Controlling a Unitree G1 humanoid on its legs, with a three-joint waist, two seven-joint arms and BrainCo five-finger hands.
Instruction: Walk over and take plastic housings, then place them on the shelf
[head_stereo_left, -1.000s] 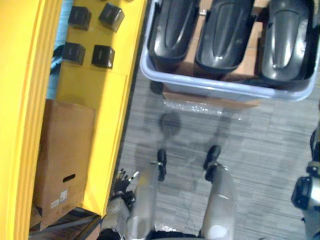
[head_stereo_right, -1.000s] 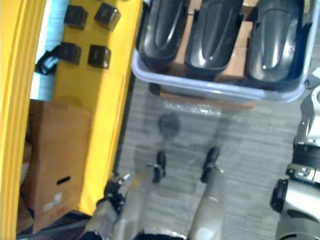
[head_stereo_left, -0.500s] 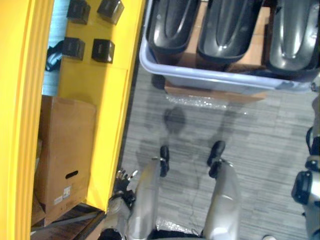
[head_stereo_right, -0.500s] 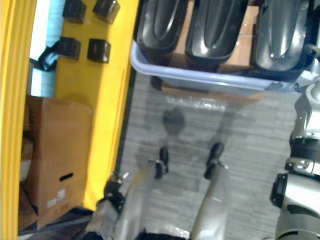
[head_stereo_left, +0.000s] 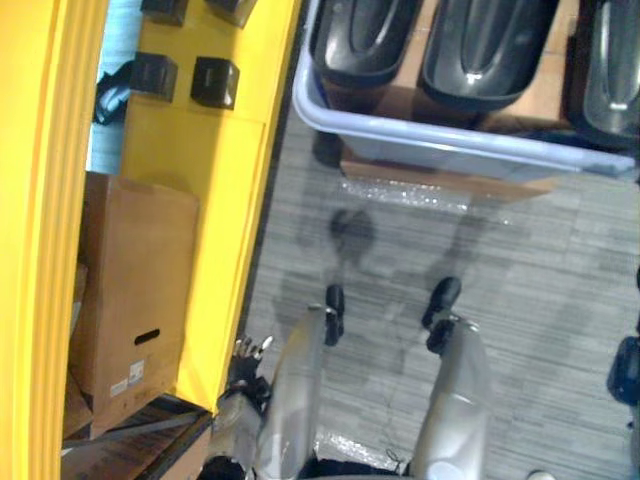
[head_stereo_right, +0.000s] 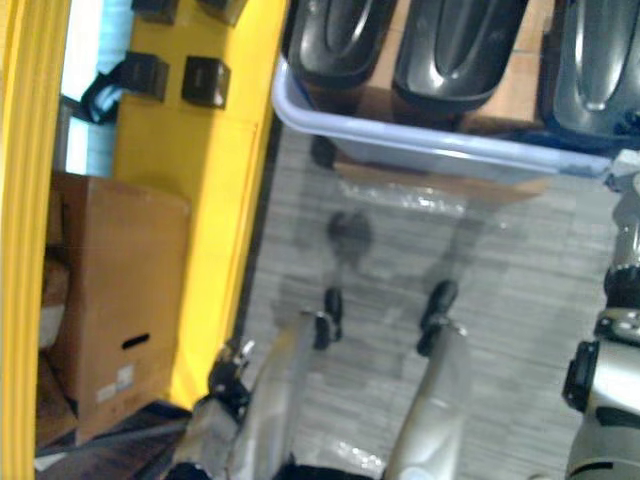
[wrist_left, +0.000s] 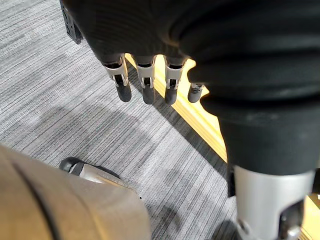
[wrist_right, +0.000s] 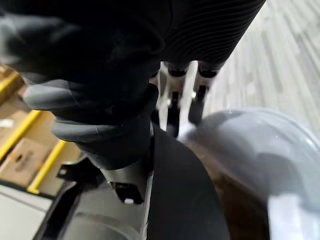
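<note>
Far left of the frame, the tall yellow shelf frame runs from top to bottom. Tucked in behind it sits a brown cardboard box with a hand slot. At the upper left, small black cube-shaped blocks lie spaced out on the yellow shelf panel.

Down at the lower left, the left hand hangs at the robot's side, right beside the yellow panel's edge. It points down at the grey striped carpet floor. Its fingers are straight and slack in a neat row, holding nothing, well apart from the housings.

Across to the top centre, a pale grey-blue plastic tub spans the upper edge. Inside it are the goods: dark glossy plastic housings lined up side by side, rounded backs up, with brown board showing between them. Every one in sight is in the tub.

Over at the right edge, the right arm hangs down by the tub's right end. The right hand points downward, its fingers closing around a housing. The tips reach down past the curved black edge of that housing, next to the tub's rounded grey corner. Touching or not, I cannot tell from here.
</note>
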